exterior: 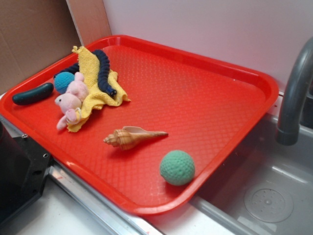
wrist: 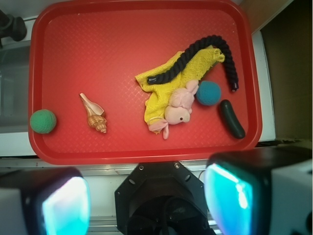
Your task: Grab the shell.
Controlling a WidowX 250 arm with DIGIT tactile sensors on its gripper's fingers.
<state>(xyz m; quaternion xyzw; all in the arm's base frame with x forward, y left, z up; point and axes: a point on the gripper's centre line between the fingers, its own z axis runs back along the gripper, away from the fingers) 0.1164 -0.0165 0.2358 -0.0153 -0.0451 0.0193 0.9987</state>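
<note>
Jaws spread wide and empty, gripper (wrist: 146, 196) poised high beyond the tray's (wrist: 142, 152) near edge. The shell (wrist: 94, 113) lies flat near that edge, beside the green ball (wrist: 43, 121). Risk: its tapered, smooth sides could slip from closing pads.

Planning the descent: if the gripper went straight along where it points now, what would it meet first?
Probably bare red tray, not the shell, which lies left of the wrist view's centre. The gripper has its jaws open; depth is unclear.
</note>
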